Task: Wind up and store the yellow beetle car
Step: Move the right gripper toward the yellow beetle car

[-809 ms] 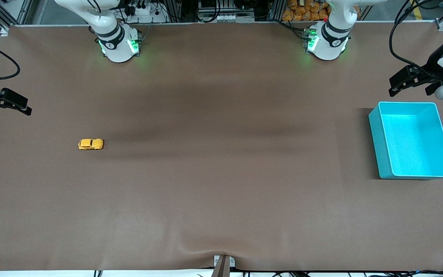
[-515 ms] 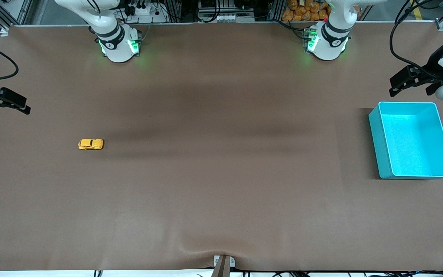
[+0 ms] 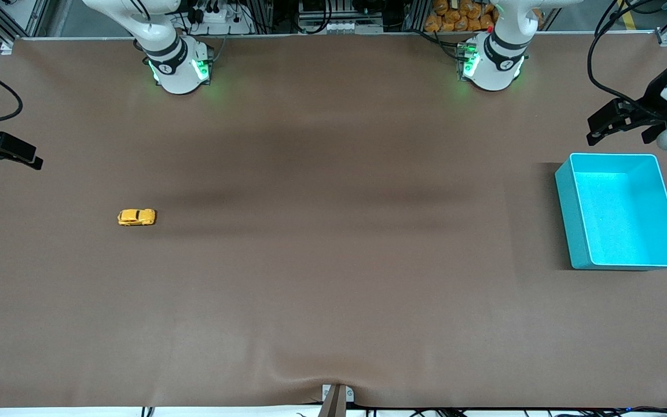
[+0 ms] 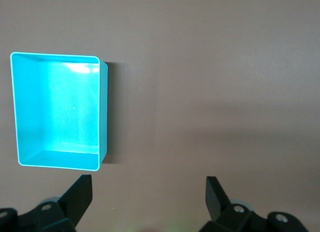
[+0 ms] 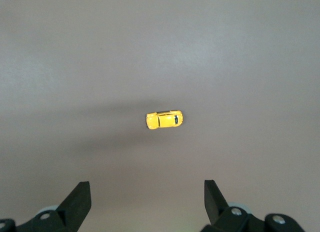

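Item: yellow beetle car (image 3: 136,217), set upright on its wheels on the bare tabletop (image 3: 333,260) toward the right arm's end, well apart from the teal bin (image 3: 621,255) at the left arm's end; not yet grasped. Right gripper (image 3: 12,155): held high over the tabletop edge, fingers (image 5: 80,199) spread wide, nothing held. Left gripper (image 3: 614,121): waiting above the tabletop beside the bin, fingers (image 4: 80,194) likewise spread wide and empty. Step judged in hand: approach and pickup by the right arm. Handling advice: the fingers are best centred over the roof, lowered squarely, and closed across the narrow body sides, since a glossy rounded shell is judged apt to slip or roll.
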